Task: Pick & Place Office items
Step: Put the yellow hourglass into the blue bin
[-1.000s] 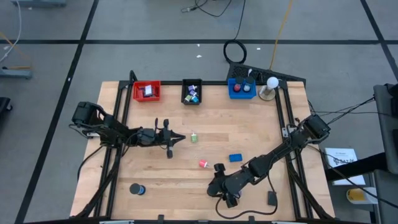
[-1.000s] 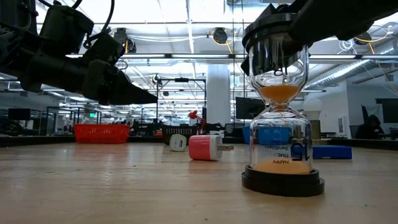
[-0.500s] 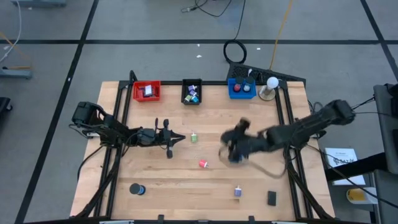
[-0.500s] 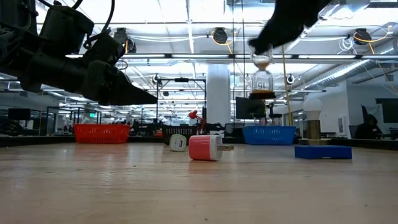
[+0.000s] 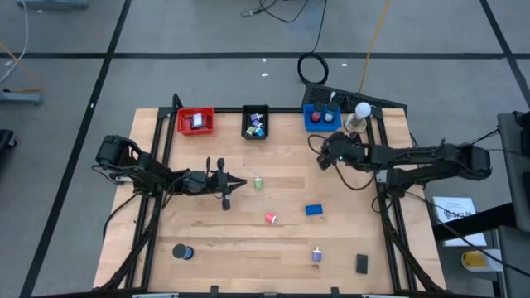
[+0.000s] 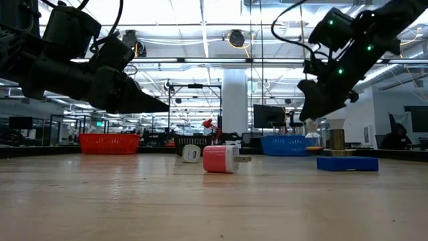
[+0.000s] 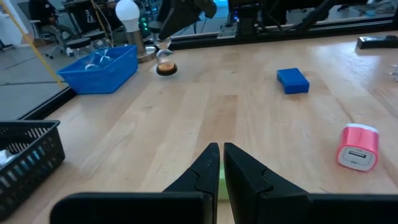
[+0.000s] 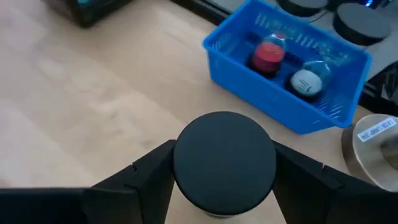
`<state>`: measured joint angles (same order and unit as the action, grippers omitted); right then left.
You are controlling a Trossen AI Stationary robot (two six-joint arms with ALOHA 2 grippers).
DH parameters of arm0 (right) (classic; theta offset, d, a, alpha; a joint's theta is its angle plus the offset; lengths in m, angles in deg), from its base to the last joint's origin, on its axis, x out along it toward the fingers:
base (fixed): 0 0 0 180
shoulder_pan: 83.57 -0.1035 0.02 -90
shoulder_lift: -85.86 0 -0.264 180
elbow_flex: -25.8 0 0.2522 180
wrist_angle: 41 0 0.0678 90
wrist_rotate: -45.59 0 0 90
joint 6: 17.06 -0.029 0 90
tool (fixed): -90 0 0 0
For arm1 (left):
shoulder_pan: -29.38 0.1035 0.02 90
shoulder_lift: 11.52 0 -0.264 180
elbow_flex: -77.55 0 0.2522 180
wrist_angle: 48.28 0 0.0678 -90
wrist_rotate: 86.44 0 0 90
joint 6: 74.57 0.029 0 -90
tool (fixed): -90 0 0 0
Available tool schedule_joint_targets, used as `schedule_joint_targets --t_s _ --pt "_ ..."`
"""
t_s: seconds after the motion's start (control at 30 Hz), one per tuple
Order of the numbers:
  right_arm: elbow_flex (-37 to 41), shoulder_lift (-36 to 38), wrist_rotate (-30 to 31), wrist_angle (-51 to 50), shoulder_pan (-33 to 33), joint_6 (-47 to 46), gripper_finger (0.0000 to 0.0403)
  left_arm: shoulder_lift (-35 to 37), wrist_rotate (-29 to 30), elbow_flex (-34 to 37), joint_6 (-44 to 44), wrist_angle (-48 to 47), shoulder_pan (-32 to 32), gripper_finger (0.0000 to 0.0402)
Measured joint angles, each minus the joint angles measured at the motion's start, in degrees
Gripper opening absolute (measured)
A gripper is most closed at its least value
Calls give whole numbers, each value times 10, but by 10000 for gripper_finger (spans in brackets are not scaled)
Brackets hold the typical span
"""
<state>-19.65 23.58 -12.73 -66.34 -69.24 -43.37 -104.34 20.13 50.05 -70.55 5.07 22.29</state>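
From above, we see the right gripper point(image 5: 329, 152) stretched over the far right of the table point(image 5: 207, 248), just short of the blue tray point(image 5: 321, 118), clamped on the hourglass point(image 8: 224, 162); the left gripper point(image 5: 240, 183) hangs mid-table, jaws pressed together, empty. A green item point(image 5: 258, 183) lies just right of it, a pink charger point(image 5: 271, 218) and blue block point(image 5: 313, 210) nearer.

At table level, we find the charger point(image 6: 223, 159) on its side and the block point(image 6: 347, 163) flat to its right.

From the left wrist, we watch the hourglass point(image 7: 165, 64) near the blue tray point(image 7: 99, 68).

From the right wrist, we see its black cap filling the gap between the fingers point(image 8: 152, 171), the tray point(image 8: 287, 62) beyond holding two small objects
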Motion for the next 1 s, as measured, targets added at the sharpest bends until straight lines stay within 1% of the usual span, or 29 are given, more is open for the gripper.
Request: schedule_joint_targets --t_s 0.1,0.17,0.23,0.4,0.6,0.7,0.8,0.9,1.0 --pt "12 0 -5 41 19 10 213 0 0 0 0 0 0 31" --pt "15 0 -5 40 25 16 213 0 0 0 0 0 0 31" --pt "15 0 -5 40 29 19 224 0 0 0 0 -1 0 31" --pt "15 0 -25 41 37 15 264 0 0 0 0 -1 0 31" --pt "13 3 -33 33 43 28 291 0 0 0 0 -1 0 31" --pt "-12 16 -33 7 54 46 299 0 0 0 0 -1 0 31" --pt "-61 31 -37 -56 66 51 305 0 0 0 0 -1 0 31" --pt "-125 33 -76 -145 81 41 306 0 0 0 0 -1 0 31" --pt "-184 8 -118 -239 98 1 305 0 0 0 2 -1 0 31"
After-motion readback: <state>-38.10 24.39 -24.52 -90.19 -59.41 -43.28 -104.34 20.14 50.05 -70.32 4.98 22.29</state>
